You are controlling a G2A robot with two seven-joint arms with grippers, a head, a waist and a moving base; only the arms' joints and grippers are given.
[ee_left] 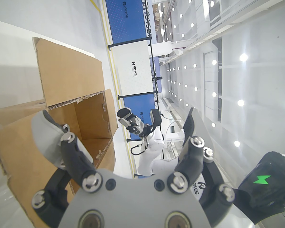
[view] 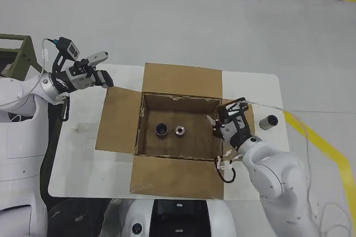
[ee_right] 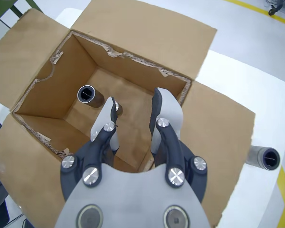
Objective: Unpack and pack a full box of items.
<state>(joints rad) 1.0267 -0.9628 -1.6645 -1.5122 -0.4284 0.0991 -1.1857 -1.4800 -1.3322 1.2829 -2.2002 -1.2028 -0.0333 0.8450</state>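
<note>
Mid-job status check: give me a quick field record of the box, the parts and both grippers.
box: open, flaps spread, on the table
inside box: first cylinder and second cylinder, upright, side by side
outside box: third cylinder, standing on the table beside the flap near the right arm
left gripper: open, empty, outside the opposite flap
right gripper: open, empty, above the box

The left gripper (ee_left: 116,117) holds its fingers (ee_left: 46,125) spread wide with nothing between them, the open cardboard box (ee_left: 68,72) standing close beside one finger, and the right gripper (ee_left: 130,122) well beyond the fingertips, past the box.
</note>
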